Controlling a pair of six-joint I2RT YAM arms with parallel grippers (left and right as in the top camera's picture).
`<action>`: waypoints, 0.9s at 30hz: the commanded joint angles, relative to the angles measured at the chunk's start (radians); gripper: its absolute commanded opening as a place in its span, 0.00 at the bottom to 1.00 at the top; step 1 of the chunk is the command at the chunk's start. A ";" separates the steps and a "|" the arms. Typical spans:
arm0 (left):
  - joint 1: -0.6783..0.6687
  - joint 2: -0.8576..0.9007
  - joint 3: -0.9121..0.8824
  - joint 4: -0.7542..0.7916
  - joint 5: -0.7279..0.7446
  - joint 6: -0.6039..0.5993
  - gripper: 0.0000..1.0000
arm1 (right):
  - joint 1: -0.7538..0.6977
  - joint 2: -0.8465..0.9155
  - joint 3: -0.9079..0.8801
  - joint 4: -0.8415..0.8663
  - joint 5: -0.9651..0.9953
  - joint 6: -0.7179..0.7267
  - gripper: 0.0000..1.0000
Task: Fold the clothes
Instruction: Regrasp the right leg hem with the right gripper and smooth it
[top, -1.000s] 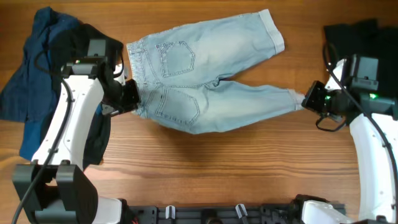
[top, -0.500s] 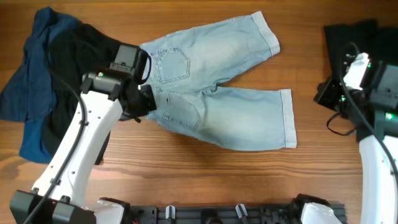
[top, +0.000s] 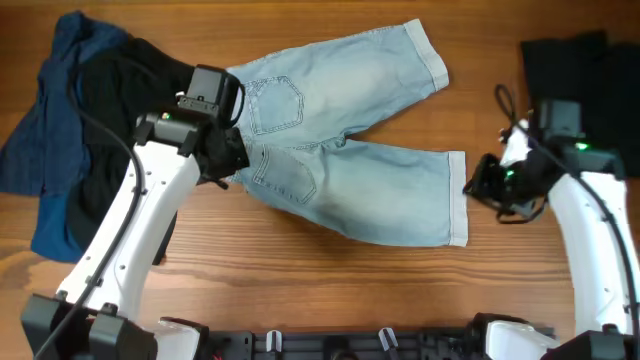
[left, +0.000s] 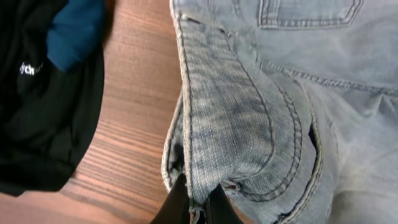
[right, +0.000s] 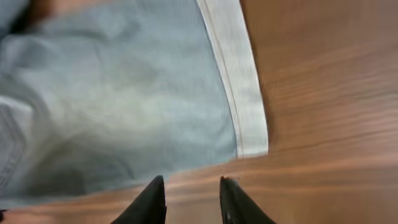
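right claw (right: 193, 182) returned, parted, empty, beside shorts (top: 350, 190) hem | left claw (left: 198, 200) pinching waistband

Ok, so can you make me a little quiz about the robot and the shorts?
1. True or false: the left gripper is pinching the waistband of the denim shorts.
2. What is the right gripper holding? A) the shorts' cuff B) nothing C) a blue shirt
3. Fill in: the dark folded garment lies on the robot's ____ side.

Key: 1 true; 2 B; 3 right.
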 joint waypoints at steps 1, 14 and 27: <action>0.003 0.030 0.009 0.030 -0.038 -0.021 0.04 | 0.050 0.005 -0.073 -0.009 0.084 0.289 0.29; 0.003 0.108 0.009 0.102 -0.038 -0.021 0.04 | 0.054 0.005 -0.420 0.253 0.041 0.632 0.23; 0.003 0.121 0.009 0.111 -0.038 -0.021 0.04 | 0.055 0.008 -0.432 0.378 0.111 0.598 0.57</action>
